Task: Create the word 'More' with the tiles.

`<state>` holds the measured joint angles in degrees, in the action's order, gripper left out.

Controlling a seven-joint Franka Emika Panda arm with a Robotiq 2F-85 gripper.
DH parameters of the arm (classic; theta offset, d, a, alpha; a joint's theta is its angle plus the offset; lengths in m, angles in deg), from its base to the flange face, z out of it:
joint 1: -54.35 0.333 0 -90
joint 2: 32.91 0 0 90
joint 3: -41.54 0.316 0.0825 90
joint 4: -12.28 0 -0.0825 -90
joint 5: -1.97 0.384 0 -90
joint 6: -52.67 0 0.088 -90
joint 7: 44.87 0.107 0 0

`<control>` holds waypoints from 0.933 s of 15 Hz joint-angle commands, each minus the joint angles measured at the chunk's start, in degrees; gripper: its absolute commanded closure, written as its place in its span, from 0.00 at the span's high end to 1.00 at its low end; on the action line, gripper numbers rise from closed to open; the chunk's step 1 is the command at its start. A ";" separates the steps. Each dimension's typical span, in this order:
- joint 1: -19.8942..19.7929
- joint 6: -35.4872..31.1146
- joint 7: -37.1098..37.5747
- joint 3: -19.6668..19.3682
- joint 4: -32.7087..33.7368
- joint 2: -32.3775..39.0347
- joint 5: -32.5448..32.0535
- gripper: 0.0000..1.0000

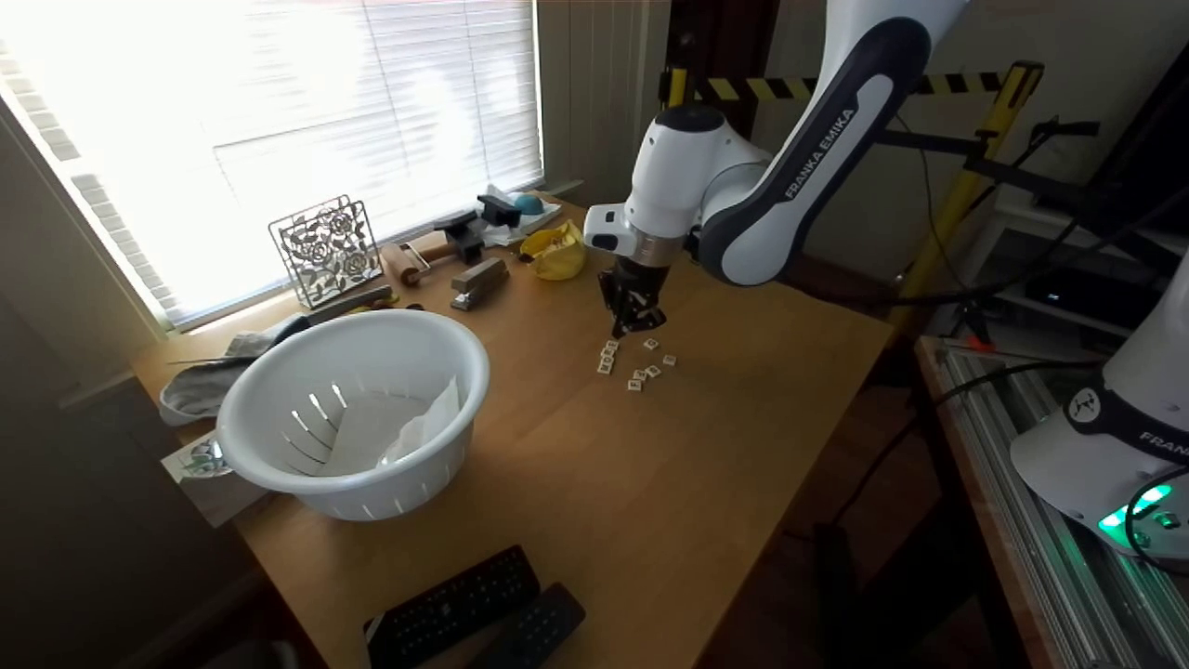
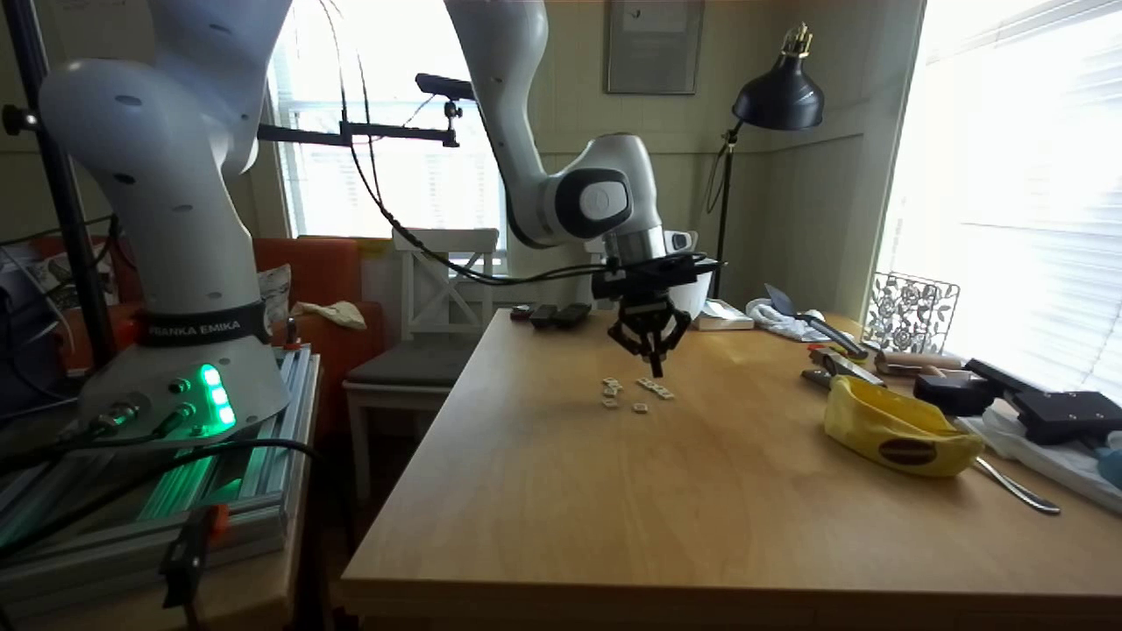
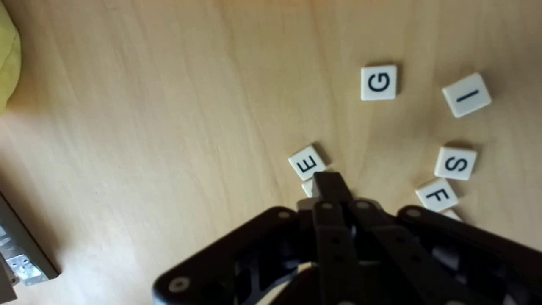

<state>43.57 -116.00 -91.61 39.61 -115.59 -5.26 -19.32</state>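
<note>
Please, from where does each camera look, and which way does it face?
An exterior view, high behind the remotes, faces down across the table; arm and base partly show.
An exterior view, lower at the opposite end, faces toward the lamp; arm and base show.
Wrist view, above the tiles, faces down; closed fingers show.
Both exterior views share tiles, arm and base.

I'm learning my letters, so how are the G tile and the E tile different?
In the wrist view, the G tile shows a curvy letter; the E tile, straight lines. The G tile lies on its own; the E tile has another tile right beside it. Both are whitish squares with black letters.
</note>
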 commanded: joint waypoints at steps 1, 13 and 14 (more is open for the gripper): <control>-0.82 0.96 3.33 2.79 -2.67 -3.43 4.20 0.00; -0.24 5.86 17.63 4.52 -4.44 -8.58 10.76 0.78; -0.10 6.73 18.80 4.42 -4.66 -9.28 10.84 0.86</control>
<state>43.31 -112.09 -75.41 43.81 -118.12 -11.01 -10.28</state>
